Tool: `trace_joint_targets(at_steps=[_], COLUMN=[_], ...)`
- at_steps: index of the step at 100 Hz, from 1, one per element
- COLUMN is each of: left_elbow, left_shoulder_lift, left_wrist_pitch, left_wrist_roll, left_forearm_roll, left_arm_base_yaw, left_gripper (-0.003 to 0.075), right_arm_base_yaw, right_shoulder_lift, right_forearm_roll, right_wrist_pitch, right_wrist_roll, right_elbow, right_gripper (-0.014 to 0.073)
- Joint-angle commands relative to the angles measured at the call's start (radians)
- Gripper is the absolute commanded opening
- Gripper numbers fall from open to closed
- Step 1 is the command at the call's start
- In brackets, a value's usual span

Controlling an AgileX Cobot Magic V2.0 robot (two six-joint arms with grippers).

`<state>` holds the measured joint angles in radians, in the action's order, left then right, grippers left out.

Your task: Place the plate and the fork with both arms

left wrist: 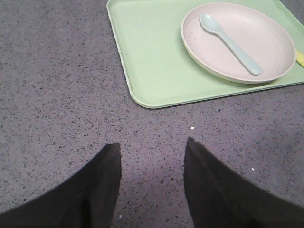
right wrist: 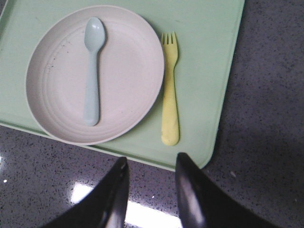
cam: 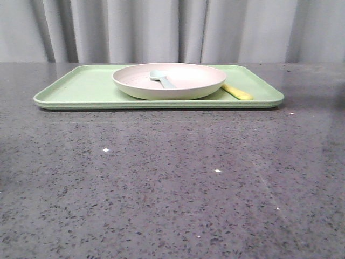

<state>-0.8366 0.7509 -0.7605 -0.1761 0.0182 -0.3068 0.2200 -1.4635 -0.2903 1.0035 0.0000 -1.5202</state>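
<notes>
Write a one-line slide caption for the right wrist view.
Open right gripper above the countertop, facing a green tray holding an off-white plate with a spoon inside, yellow fork alongside.

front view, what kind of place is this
Probably a staged test bench, not a real dining room: a dark speckled stone-look counter, a plain grey curtain closing off the back, and only a green tray with a plate, spoon and fork.
</notes>
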Motion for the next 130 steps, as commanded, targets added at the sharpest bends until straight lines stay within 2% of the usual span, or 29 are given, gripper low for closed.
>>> trace_joint_targets(at_steps=[1,31,54,65,72,88,96,130], left_elbow=[-0.026,-0.026,-0.026,-0.019,-0.004,0.052,0.084,0.213], left_shoulder_lift=[-0.006,-0.006,-0.006,-0.006,-0.018,-0.077,-0.12,-0.321], left_wrist_pitch=[0.08,0.095,0.116,0.131,0.146,0.166,0.18,0.229], left_wrist_roll=[-0.012,-0.012,-0.012,-0.012,-0.012,-0.012,-0.012,-0.012], left_forearm_roll=[0.0,0.0,0.0,-0.001,-0.001,-0.001,-0.001,-0.001], left_arm_base_yaw=[0.003,0.003,0.003,0.003,0.003,0.003,0.003,0.003], left_gripper=[0.0315,0.0315,0.0312,0.0308,0.0261,0.0069,-0.002,-0.002], right_arm_base_yaw=[-0.005,-0.005,-0.005,-0.005,-0.005,-0.005,-0.005,-0.005], right_shoulder_lift=[0.118,0.386,0.561,0.637,0.685,0.799,0.857,1.057], right_forearm_roll=[-0.008,0.041,0.076,0.076,0.076,0.076,0.076,0.076], right_wrist_pitch=[-0.119,-0.354,-0.464,-0.495,-0.505,-0.512,-0.512,-0.541], right_wrist_roll=[-0.034,-0.045,-0.045,-0.045,-0.045,-0.045,-0.045,-0.045], right_elbow=[0.075,0.434,0.649,0.729,0.769,0.847,0.876,0.977], right_gripper=[0.0268,0.0268,0.0265,0.0188,0.0108,-0.006,-0.0065,-0.0067])
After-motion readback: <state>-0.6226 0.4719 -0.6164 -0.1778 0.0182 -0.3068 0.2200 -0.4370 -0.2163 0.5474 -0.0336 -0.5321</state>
